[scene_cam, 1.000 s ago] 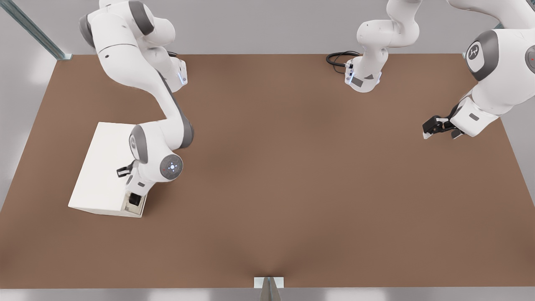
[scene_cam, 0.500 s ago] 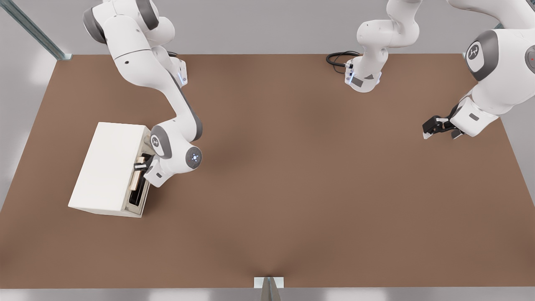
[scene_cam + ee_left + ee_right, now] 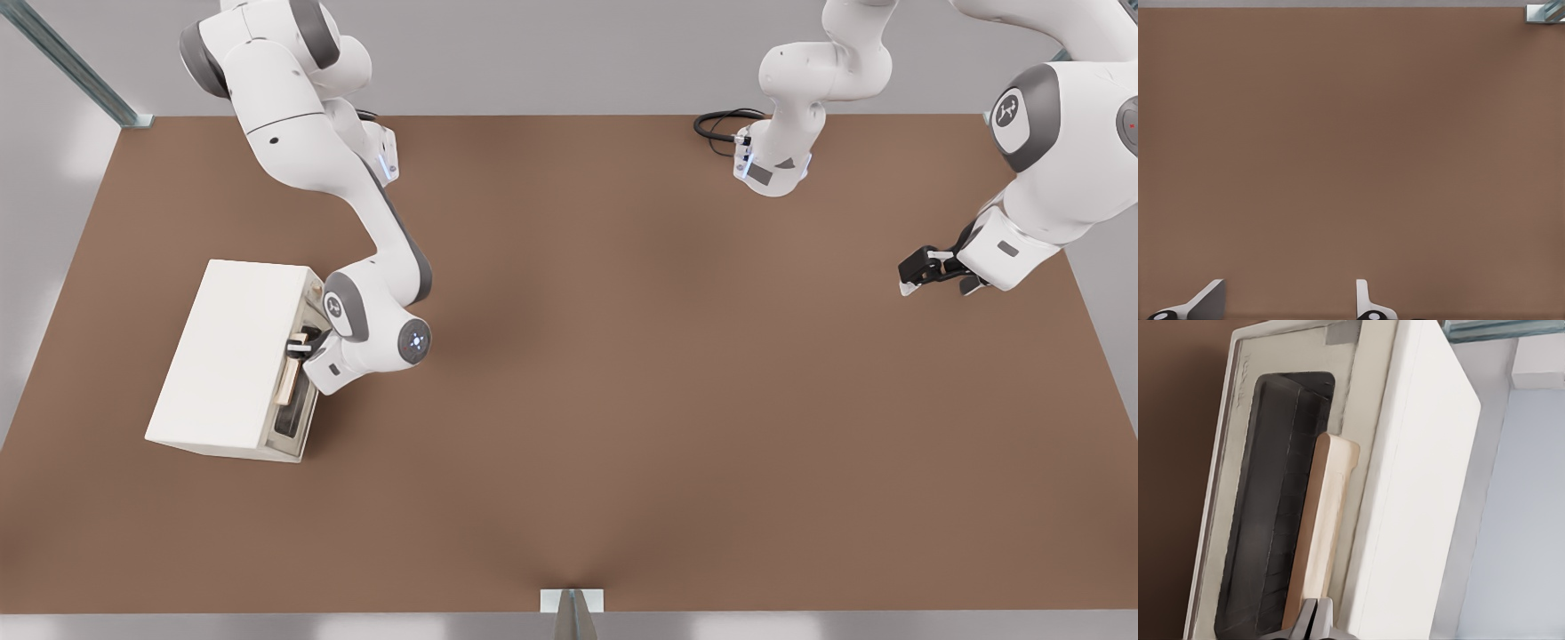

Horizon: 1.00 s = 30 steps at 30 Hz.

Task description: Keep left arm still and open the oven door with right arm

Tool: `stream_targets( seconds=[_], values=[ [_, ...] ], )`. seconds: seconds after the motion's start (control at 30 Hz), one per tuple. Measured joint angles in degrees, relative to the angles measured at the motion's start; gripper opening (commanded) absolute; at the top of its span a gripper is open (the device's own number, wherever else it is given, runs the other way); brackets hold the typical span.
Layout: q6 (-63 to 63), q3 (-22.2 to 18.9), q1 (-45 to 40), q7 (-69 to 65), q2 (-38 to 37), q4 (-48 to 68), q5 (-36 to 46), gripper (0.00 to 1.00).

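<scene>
Since a second ago your white right arm (image 3: 356,222) has barely moved in front of the oven. In the front view, the black two-finger tool (image 3: 300,344) sits against the pale beige bar handle (image 3: 288,380) of the cream oven door (image 3: 298,418), which lies right in front of the tool on the brown worktop (image 3: 622,400). Keep the pull steady and follow the hinge arc.

From the right wrist, the handle (image 3: 1321,533) runs straight out from the tool (image 3: 1315,620); its fingers appear together on the handle's near end, though the contact is barely visible.
</scene>
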Motion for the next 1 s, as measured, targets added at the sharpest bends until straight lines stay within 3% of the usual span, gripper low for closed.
stream_targets(
  seconds=[0.57, 0.7, 0.77, 0.83, 0.93, 1.0],
  values=[
    [-0.02, -0.88, 1.0, 5.11, 1.03, -0.02, -0.2, 0.0],
    [0.09, 0.58, 1.7, 6.29, 0.96, 0.83, 0.18, 0.0],
    [0.49, 2.65, 1.09, 6.8, -0.52, 5.45, 5.61, 0.0],
    [0.95, 3.16, -0.66, 6.8, -2.77, 13.58, 17.99, 0.0],
    [0.19, -0.93, -3.16, 4.62, -6.65, 21.68, 34.22, 0.0],
    [-2.47, -5.82, -3.61, 1.42, -7.52, 27.67, 39.92, 1.0]
  ],
)
